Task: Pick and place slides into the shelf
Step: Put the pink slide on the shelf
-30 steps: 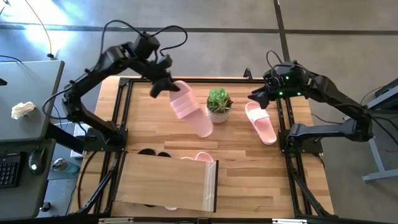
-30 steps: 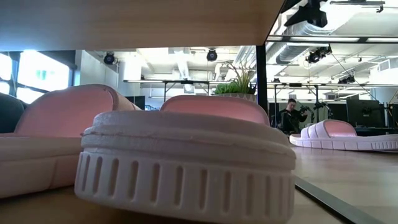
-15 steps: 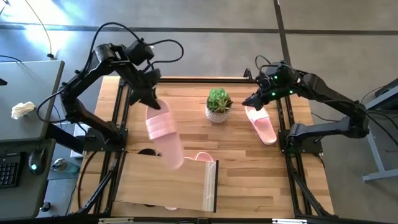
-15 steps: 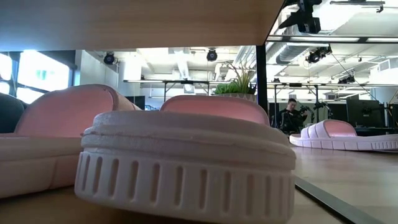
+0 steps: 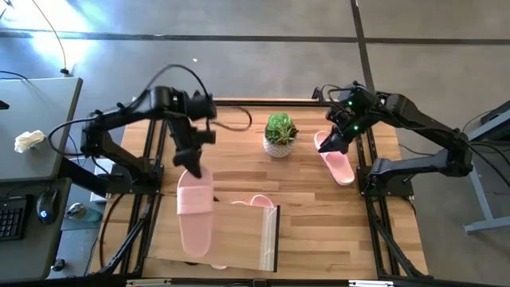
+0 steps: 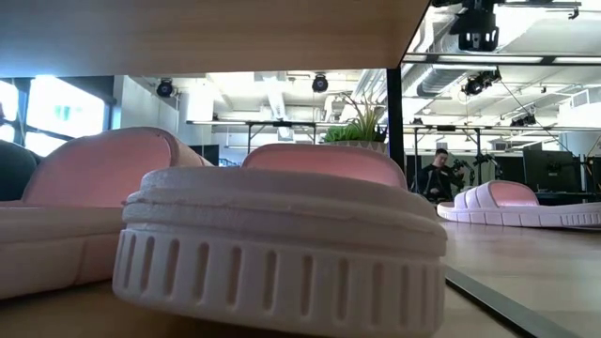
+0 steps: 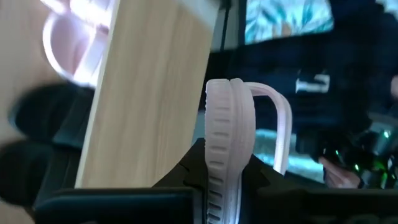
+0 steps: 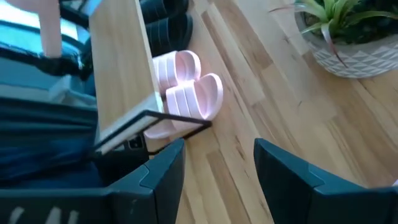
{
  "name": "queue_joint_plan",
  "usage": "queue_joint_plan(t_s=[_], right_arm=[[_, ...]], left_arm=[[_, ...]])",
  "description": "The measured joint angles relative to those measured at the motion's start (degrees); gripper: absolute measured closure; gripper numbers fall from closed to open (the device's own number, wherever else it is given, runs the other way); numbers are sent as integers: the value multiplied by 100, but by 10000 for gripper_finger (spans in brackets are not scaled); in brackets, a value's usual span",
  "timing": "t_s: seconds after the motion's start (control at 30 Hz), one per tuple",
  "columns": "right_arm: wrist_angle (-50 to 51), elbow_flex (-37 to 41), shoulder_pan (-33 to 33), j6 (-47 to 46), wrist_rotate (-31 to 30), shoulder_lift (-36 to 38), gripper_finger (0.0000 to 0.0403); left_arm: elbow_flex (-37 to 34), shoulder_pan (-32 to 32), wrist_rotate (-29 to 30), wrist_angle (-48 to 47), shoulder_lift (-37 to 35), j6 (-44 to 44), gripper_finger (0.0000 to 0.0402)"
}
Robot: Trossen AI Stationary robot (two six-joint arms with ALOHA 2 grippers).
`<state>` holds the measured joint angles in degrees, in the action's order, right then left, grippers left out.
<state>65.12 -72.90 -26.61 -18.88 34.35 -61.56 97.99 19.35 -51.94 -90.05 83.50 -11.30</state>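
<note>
A: Which step was in hand?

B: The carry; the left gripper (image 5: pixel 191 155) was clamped on one end of a light pink ribbed-strap slide (image 5: pixel 194 214), which hung over the flat plywood top of the low shelf (image 5: pixel 239 239); it was not yet stowed.

A: And the right gripper (image 5: pixel 335 139)?

B: Jaws apart and empty, high above the wooden surface (image 5: pixel 303 179); next, I judged, the held slide needed lowering onto the shelf's flat top.
</note>
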Motion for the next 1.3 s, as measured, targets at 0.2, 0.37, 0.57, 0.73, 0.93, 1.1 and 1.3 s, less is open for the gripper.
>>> queue_joint_plan(t_s=[0.2,0.37,0.57,0.73,0.93,1.1,1.3], right_arm=[[162,0,2,394,2,0,222],[378,0,4,583,0,0,222],[439,0,2,597,0,0,222],[457,0,2,595,0,0,222],[454,0,3,633,-2,0,222],[452,0,2,635,-2,0,222],[450,0,2,737,-7,0,222]], left_arm=[[-954,-381,18,42,2,21,372],[-1633,-528,-12,577,2,187,383],[-2106,-526,-212,1185,4,408,372],[-2346,-513,-376,1277,4,670,378],[-2634,-515,-472,1484,4,673,375],[-2802,-515,-511,1556,4,655,370],[-2932,-515,-483,1664,4,650,377]])
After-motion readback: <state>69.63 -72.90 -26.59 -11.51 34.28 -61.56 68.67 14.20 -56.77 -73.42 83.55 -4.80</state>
